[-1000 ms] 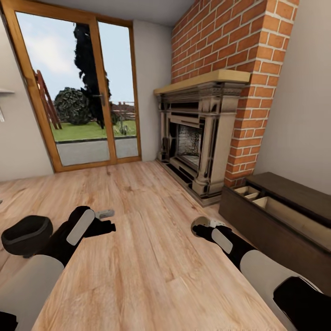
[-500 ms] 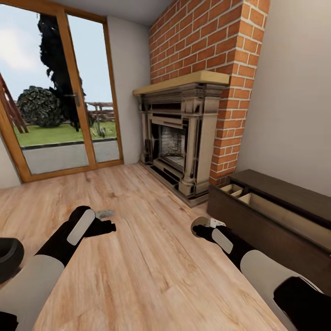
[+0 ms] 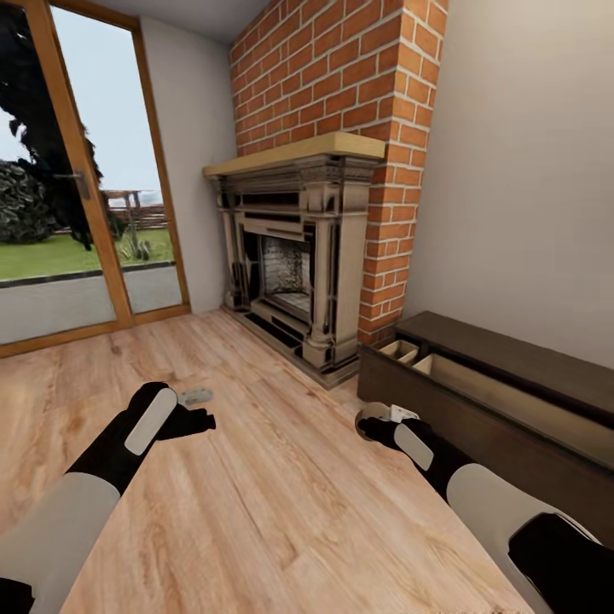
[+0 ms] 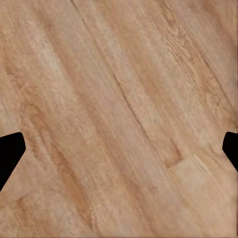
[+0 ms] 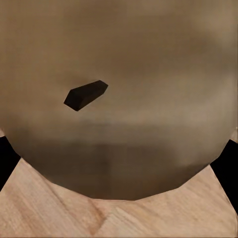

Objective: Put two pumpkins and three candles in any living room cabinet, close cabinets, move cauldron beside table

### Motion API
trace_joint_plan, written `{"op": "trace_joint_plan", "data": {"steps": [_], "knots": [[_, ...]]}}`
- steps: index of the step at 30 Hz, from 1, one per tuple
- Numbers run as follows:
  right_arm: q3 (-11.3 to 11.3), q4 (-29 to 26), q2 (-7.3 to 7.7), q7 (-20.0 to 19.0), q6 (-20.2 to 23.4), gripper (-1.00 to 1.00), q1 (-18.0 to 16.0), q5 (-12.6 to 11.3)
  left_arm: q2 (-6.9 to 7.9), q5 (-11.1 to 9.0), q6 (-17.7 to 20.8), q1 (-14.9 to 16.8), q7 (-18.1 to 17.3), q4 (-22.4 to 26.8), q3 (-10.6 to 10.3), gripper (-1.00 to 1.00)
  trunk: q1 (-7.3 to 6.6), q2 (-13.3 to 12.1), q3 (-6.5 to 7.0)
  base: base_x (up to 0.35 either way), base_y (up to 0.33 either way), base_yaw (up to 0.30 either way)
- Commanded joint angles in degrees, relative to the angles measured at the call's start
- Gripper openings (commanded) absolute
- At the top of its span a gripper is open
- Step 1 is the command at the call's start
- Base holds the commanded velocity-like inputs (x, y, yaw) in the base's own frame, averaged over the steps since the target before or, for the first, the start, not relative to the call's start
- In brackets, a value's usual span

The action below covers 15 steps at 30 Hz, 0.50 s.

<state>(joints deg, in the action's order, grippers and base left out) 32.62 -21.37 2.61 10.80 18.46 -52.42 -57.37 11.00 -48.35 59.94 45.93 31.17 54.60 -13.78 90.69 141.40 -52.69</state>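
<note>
My right gripper (image 3: 378,419) is shut on a beige-grey candle (image 3: 368,414), held low over the wooden floor. In the right wrist view the candle (image 5: 119,114) looms large, its dark wick (image 5: 85,95) on top and black fingers (image 5: 227,166) at both sides. The cabinet (image 3: 477,409), a long low dark brown unit, stands just right of that hand, open at the top with its tan interior (image 3: 499,388) showing. My left gripper (image 3: 198,418) hangs open over bare floor, its fingertips (image 4: 9,151) wide apart. Pumpkins and cauldron are out of view.
An ornate beige fireplace (image 3: 290,256) with a tan mantel sits in a red brick chimney (image 3: 341,77) just left of the cabinet. A glazed wooden door (image 3: 77,196) to the garden is at far left. Wooden floor (image 3: 256,495) spreads ahead.
The whole view has swung to the right, so the cauldron at the left edge has left the picture and the cabinet sits more central. Both arms keep their pose.
</note>
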Motion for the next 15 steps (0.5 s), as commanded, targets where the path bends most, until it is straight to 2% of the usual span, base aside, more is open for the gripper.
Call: {"op": "trace_joint_plan", "data": {"steps": [1, 15], "knots": [[0.43, -0.16, 0.08, 0.46, 0.15, -1.0, -0.05, -0.52, 0.07, -0.58, 0.06, 0.03, 0.59, 0.07, -0.18, 1.0, 0.0, 0.03, -0.04, 0.054, 0.006, -0.29], [0.34, -0.14, 0.15, 0.45, 0.18, -1.0, -0.05, -0.64, 0.07, -0.5, 0.06, 0.03, 0.57, 0.1, -0.11, 1.0, 0.0, 0.03, 0.28, 0.009, 0.001, -0.29]]}}
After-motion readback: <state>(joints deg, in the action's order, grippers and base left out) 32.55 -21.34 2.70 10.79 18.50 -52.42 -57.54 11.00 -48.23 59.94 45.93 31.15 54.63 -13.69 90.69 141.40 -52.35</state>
